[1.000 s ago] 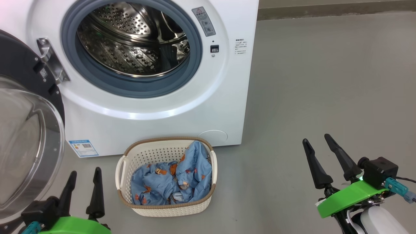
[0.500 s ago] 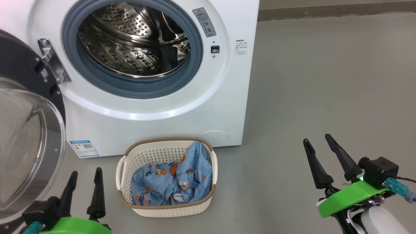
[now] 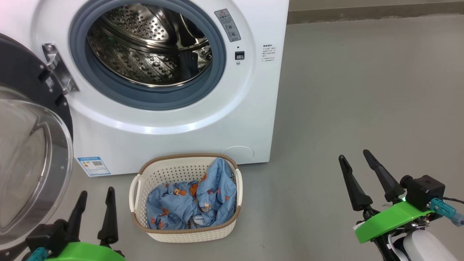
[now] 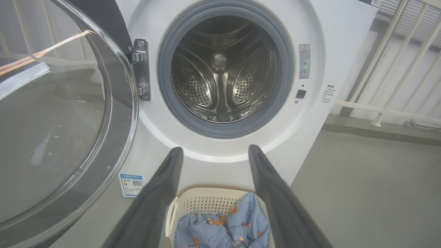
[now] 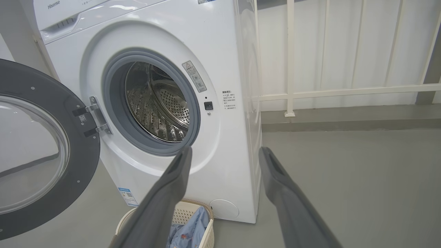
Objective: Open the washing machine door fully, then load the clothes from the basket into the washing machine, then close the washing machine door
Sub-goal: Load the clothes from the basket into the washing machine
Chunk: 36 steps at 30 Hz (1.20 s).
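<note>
The white washing machine (image 3: 253, 119) (image 4: 324, 62) (image 5: 227, 55) stands with its steel drum bare. Its door (image 3: 32, 163) (image 4: 55, 113) (image 5: 38, 151), black-rimmed with a clear glass bowl, is swung wide to the left on its hinge (image 3: 58, 69). On the floor in front sits the cream basket (image 3: 186, 235) (image 4: 206, 199) (image 5: 189, 210) holding the light blue clothes (image 3: 192, 203) (image 4: 224, 230) (image 5: 187, 234). My left gripper (image 3: 96, 192) (image 4: 213, 151) is open, just left of the basket. Open and holding nothing, my right gripper (image 3: 355, 156) (image 5: 224, 151) hovers well to the basket's right.
Grey floor (image 3: 362, 90) stretches to the right of the machine. A white railing (image 5: 344, 91) (image 4: 396, 103) on a low kerb runs behind it. The open door takes up the space at the left, close to my left gripper.
Nothing has visibly moved; the head camera has only shifted very slightly.
</note>
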Motion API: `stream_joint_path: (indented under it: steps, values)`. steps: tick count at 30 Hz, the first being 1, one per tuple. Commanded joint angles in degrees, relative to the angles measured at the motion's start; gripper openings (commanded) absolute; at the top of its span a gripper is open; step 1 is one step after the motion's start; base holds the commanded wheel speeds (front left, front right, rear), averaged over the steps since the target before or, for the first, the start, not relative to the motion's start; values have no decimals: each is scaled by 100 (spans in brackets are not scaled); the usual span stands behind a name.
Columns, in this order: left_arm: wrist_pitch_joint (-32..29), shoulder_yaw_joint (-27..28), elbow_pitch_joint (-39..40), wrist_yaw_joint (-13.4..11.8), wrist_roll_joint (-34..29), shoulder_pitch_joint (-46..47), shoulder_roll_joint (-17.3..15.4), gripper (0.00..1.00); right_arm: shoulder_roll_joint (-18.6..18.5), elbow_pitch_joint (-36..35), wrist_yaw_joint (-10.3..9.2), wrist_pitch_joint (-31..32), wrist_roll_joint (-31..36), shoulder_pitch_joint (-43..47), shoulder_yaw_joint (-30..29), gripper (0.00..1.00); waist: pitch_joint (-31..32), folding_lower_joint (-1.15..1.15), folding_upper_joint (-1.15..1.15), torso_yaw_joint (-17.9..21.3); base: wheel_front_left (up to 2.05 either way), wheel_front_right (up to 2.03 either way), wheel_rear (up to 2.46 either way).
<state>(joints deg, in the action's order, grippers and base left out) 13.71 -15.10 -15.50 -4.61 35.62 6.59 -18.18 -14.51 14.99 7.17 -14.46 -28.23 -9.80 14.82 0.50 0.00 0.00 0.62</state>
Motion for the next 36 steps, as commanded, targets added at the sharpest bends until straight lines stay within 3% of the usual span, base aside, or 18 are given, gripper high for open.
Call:
stream_joint_path:
  steps: [1, 21, 36]
  values:
    - [72, 188, 158, -32, -67, 112, -169, 100, -88, -122, 32, -54, 6, -85, 97, 100, -2, 0, 0, -1, 0, 0, 0]
    - [55, 130, 179, -56, -16, 117, -203, 100, -62, -119, 32, -54, 7, -84, 62, 100, -6, 0, 0, -8, 3, -3, 0]
    - [40, 102, 172, -73, 35, 135, -242, 100, -40, -111, 32, -54, -1, -70, 59, 100, 7, 0, 0, -19, 104, -104, 0]
